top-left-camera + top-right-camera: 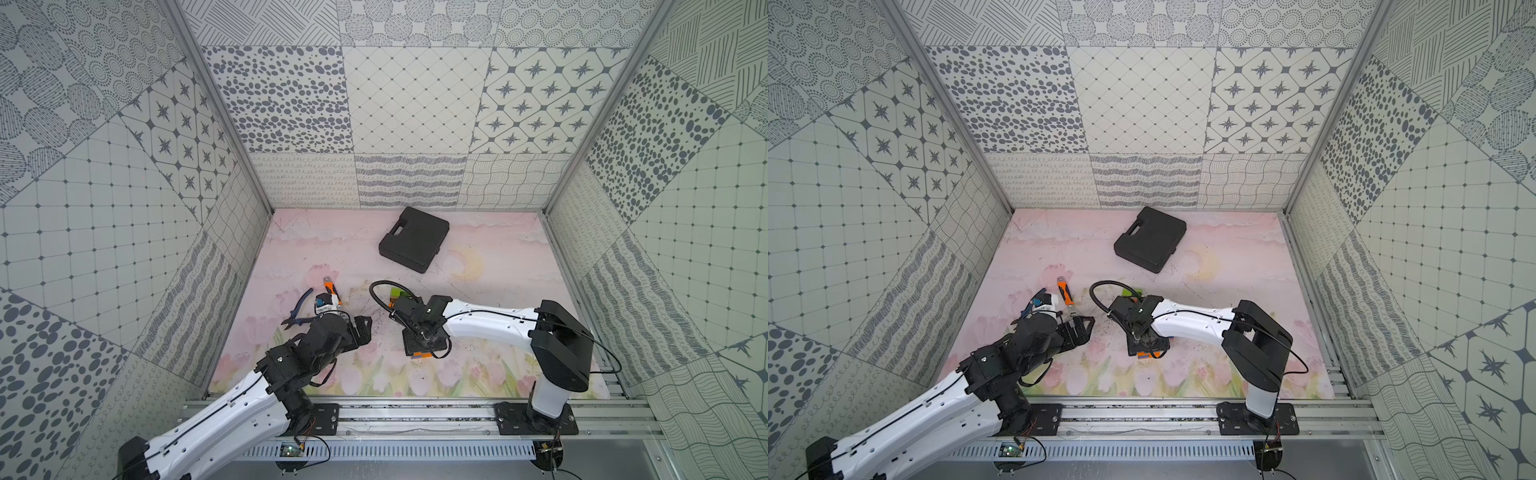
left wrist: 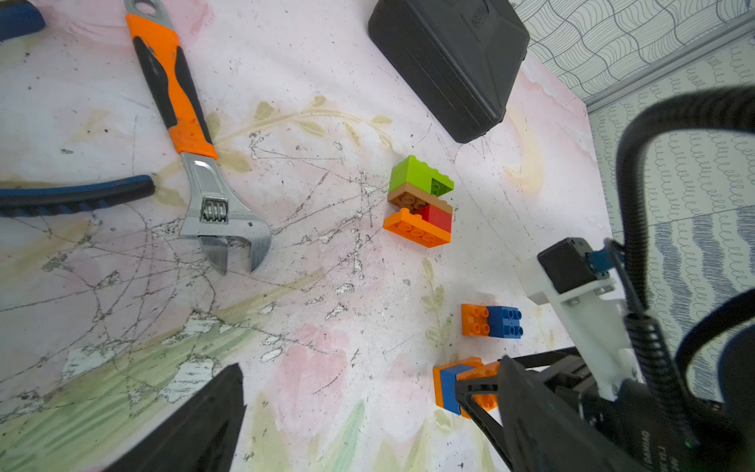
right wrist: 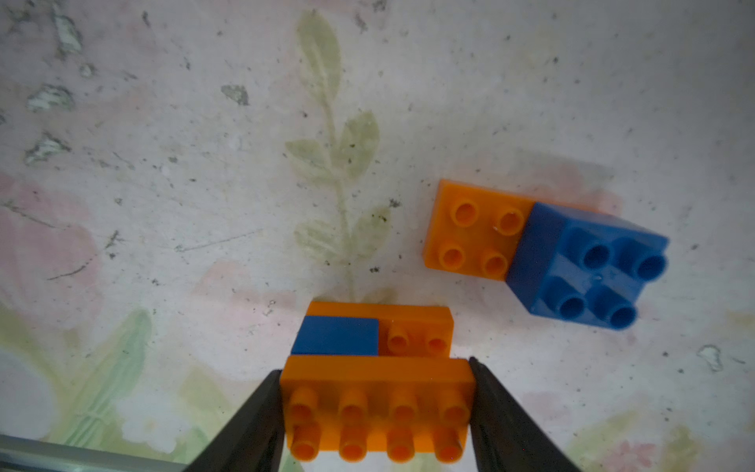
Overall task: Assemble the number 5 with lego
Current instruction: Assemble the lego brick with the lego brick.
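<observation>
My right gripper [image 3: 378, 408] is shut on a long orange brick [image 3: 378, 376], one finger at each short end. That brick sits on a blue brick [image 3: 335, 335] and a lower orange brick [image 3: 421, 323], low over the mat. Beside it lies an orange brick [image 3: 478, 233] with a blue square brick [image 3: 592, 269] on one end. A stack of green, brown, red and orange lego [image 2: 421, 200] lies farther back. My left gripper [image 2: 371, 380] stands open and empty, left of the right gripper [image 1: 424, 347] in both top views.
An orange-handled wrench [image 2: 171, 90] and blue-handled pliers [image 2: 73, 196] lie left of the bricks, close to the left gripper [image 1: 361, 328]. A black plastic case [image 1: 414, 239] rests at the back of the mat. Patterned walls close in three sides.
</observation>
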You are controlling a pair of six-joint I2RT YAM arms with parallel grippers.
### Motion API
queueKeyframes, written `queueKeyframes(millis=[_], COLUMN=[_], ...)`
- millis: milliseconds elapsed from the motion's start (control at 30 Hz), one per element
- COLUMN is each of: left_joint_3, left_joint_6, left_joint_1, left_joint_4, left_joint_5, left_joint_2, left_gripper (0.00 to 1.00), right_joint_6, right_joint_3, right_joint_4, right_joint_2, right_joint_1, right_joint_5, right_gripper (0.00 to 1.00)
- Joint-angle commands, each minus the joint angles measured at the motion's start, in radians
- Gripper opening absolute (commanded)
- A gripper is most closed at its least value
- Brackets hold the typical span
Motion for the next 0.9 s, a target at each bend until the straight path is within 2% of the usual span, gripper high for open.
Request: queueKeyframes(millis=[0, 533, 867], left_joint_3=[-0.002, -0.01, 0.001], left_joint_6=[-0.012, -0.023, -0.013], left_joint_1=[0.002, 0.002, 0.002], left_joint_4=[-0.01, -0.008, -0.003], left_joint_5=[-0.022, -0.019, -0.018], left_joint_2=[-0.003, -0.001, 0.017], left_gripper=[1.0, 1.0, 1.0], right_joint_6=[0.019, 0.045, 0.038], right_joint_3=[-0.014, -0.065, -0.048], right_joint_4=[-0.05, -0.015, -0.006], right_joint_2=[0.063, 0.194, 0.208], right_joint_1=[0.006, 0.022, 0.022], right_joint_5=[0.034, 0.011, 0.022], right_gripper=[0.58, 0.57, 0.58])
